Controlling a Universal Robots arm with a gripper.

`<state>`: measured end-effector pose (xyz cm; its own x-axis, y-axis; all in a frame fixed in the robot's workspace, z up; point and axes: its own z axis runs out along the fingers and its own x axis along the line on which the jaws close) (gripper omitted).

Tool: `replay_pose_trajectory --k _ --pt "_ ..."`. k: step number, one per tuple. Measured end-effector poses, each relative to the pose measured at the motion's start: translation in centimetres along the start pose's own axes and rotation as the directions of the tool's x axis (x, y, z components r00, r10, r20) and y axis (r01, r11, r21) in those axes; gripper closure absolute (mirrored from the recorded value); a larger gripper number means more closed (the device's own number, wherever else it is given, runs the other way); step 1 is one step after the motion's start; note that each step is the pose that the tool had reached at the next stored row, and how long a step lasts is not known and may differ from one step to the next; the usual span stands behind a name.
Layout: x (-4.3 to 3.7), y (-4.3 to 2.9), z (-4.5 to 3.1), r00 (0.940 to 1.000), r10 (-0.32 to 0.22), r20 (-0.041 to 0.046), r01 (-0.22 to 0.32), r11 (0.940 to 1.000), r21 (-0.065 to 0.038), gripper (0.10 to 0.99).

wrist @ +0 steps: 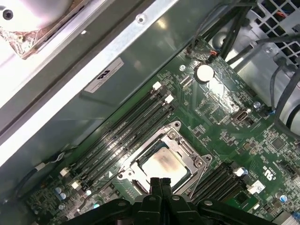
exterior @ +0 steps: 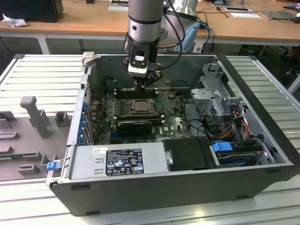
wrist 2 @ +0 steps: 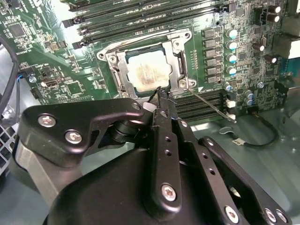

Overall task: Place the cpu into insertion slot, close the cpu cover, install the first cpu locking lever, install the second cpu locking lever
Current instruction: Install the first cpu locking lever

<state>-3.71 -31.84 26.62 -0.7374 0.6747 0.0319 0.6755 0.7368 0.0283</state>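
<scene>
1. Fingers (wrist: 154,187) are pressed together and narrow, with nothing visible between them.
2. Gripper (exterior: 143,85) hangs inside the open case (exterior: 262,140), over the green board (exterior: 174,124). In both wrist views the tips (wrist 2: 159,93) (wrist: 160,180) sit at one edge of the slot (exterior: 129,105). Whether they touch it cannot be told.
3. Cpu (wrist 2: 147,71) (wrist: 161,165) lies flat in the slot. Its pale, smudged face shows through the cover's window.
4. Cover (wrist 2: 123,70) (wrist: 180,151) lies down over the cpu, framing it on all four sides.
5. Lever (wrist 2: 211,105), a thin metal rod, juts from the slot corner just beside the tips. It slants away across a bank of memory slots (wrist 2: 206,101), apart from the slot's side.
6. More memory slots (wrist 2: 140,14) run along the far side of the slot.
7. Case rests on a slatted grey worktop (exterior: 42,70), with its side panel off.
</scene>
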Motion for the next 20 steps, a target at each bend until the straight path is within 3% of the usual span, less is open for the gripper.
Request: replay_pose_trajectory --k 10,20 --pt "0.00 0.00 0.00 0.9978 -0.066 -0.0019 0.066 0.9978 0.002 0.980" --pt "0.00 0.00 0.00 0.9894 -0.145 -0.0044 0.145 0.9894 0.004 0.980"
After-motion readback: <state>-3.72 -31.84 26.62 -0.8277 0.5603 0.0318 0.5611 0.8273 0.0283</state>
